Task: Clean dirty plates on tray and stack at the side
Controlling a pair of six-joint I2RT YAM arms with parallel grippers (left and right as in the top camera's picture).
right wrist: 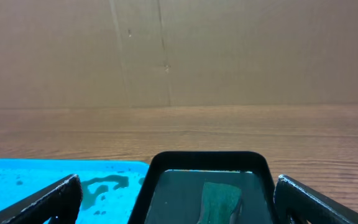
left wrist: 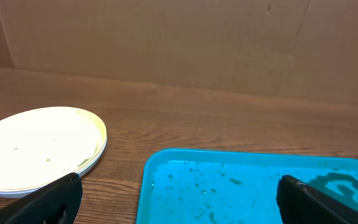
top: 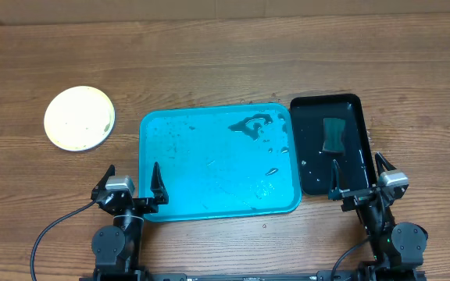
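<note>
Plates (top: 80, 118), small, round and shallow, are sitting stacked on the wooden table (top: 209, 55), well left of the large turquoise plastic tray (top: 170, 133). A pale yellow one is showing on top with a white rim under it, and I am not making out a third. The tray is holding only puddles (top: 250, 125) and dark specks. Just right of the tray, a dark sponge (top: 333, 134) is resting in a small glossy black tray (top: 354, 105). The left gripper (top: 133, 173) and the right gripper (top: 358, 166) are both hanging spread and empty, the left at the turquoise tray's near edge and the right at the black tray's. I am judging the job nearly done. Faint specks on the top plate may be passing as clean, and a careless left-arm swing could be knocking the stack or slopping the tray's water.
</note>
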